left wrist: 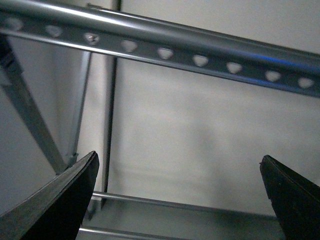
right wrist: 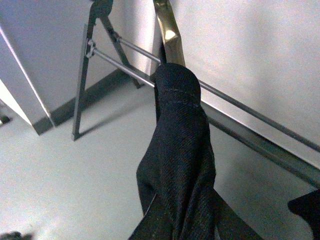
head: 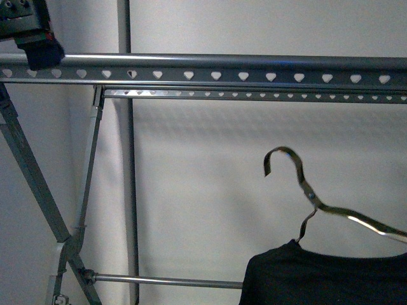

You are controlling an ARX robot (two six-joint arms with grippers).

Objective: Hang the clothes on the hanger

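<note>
Front view, far left: the left end effector [left wrist: 178, 158] is up by the rack [head: 216, 67], its rail heart-punched; the wrist view shows 2 fingers spread wide. Right: black clothes [head: 324, 276] on a shiny coat hanger [head: 362, 222], hook below the rail. Right wrist view adds bunched folds; right end effector [right wrist: 160, 225] grip, can't tell.

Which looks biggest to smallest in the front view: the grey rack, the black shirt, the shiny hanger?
1. Grey rack
2. Black shirt, cut off by the picture's edge
3. Shiny hanger, long but thin
</note>
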